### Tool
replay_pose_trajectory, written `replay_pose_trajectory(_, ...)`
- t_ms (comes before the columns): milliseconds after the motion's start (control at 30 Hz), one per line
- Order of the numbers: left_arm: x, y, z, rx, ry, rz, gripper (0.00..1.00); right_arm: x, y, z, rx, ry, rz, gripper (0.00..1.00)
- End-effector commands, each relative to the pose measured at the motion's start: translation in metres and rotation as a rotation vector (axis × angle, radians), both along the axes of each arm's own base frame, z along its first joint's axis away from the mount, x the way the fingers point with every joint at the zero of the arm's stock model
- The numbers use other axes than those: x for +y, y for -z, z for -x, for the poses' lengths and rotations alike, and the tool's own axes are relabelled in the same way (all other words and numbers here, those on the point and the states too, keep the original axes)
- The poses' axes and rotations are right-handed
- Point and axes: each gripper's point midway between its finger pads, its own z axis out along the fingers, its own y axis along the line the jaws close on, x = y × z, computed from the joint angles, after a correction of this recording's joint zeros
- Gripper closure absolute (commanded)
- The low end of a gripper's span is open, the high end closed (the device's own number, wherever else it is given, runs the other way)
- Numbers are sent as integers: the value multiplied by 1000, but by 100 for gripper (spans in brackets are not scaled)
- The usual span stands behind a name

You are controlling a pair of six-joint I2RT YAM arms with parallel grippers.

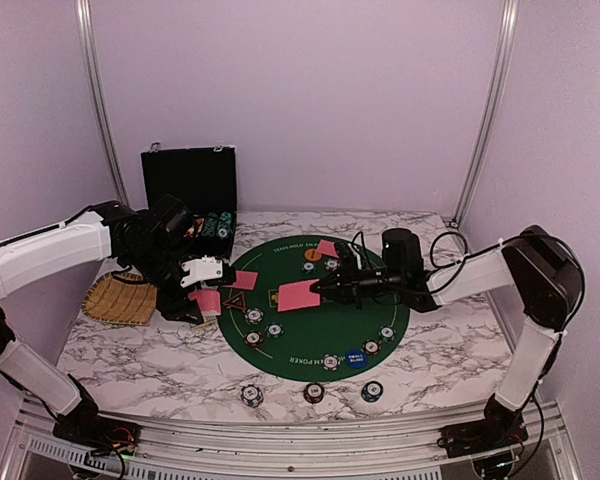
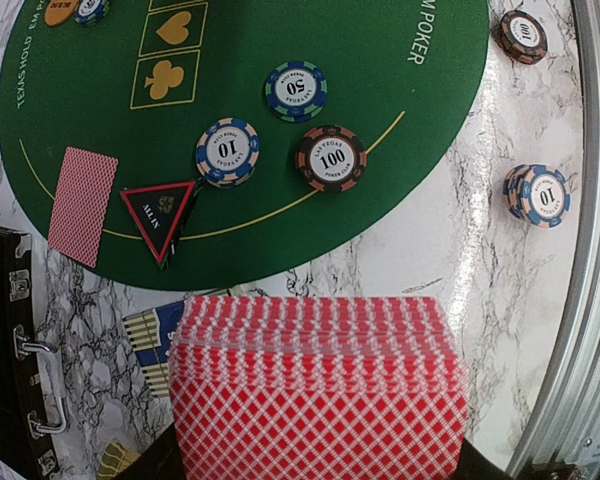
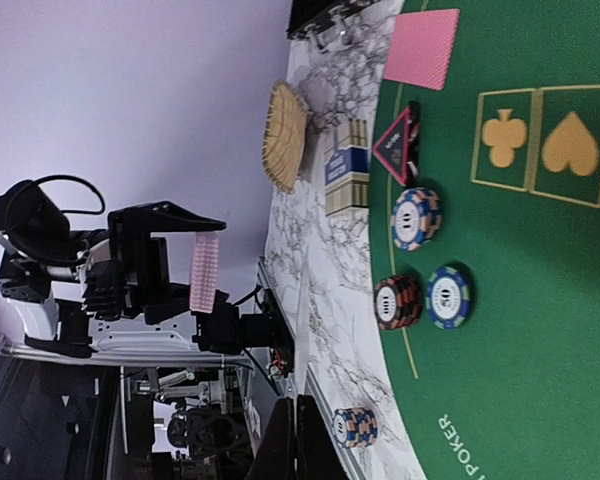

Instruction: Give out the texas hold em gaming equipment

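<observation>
Starting at the table's left edge, the woven straw tray (image 1: 115,298) lies just beside the left claw (image 1: 202,296). That claw is clamped across a thick deck of red-backed playing cards (image 2: 320,395), held above the marble just outside the left rim of the round green mat (image 1: 315,335), with a blue-and-cream card box (image 2: 148,340) partly hidden beneath it. Just inside that rim a face-down card (image 2: 83,205) lies beside the dark red-edged triangle (image 2: 160,215), and three chips marked 10 (image 2: 227,152), 50 (image 2: 295,91) and 100 (image 2: 331,158) sit close together further in. Over the mat's middle the right claw (image 1: 323,287) is fully closed. From above, a single red-backed card (image 1: 296,295) juts flat from its tips, its long axis pointing left toward the deck, which is well apart. The claw's own camera shows the card edge-on, a thin pale sliver jutting from the shut fingers. Setting this card down looks like the right arm's job. Bare felt lies below it and toward the mat's centre. Chips and the blue small blind disc (image 1: 355,358) line the near arc, another card (image 1: 327,248) sits at the far rim, and three chip stacks (image 1: 314,392) line the table's near edge.
</observation>
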Motion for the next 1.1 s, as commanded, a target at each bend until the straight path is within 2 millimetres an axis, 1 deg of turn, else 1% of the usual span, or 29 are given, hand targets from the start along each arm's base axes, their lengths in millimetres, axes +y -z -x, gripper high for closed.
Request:
replay_pose_trajectory(0, -2, -13, 2, -18, 9, 24, 81, -28, 37, 6, 24, -25, 155, 100)
replay_pose_trajectory(233, -1, -14, 2, -18, 10, 23, 81, -53, 72, 4, 10, -38, 334, 100)
replay_pose_trajectory(300, -1, -13, 2, -17, 11, 22, 81, -59, 85, 7, 20, -52, 384, 100)
replay_pose_trajectory(400, -1, -14, 2, -15, 9, 23, 81, -65, 95, 8, 24, -56, 431, 100)
replay_pose_trajectory(533, -1, -13, 3, -12, 8, 21, 81, -71, 102, 7, 13, -57, 484, 100)
replay_pose_trajectory(733, -3, -13, 3, -4, 11, 26, 81, -81, 106, 2, -13, -51, 568, 100)
replay_pose_trajectory(1067, -3, -13, 4, -1, 16, 25, 81, -97, 107, 1, -44, -69, 694, 99)
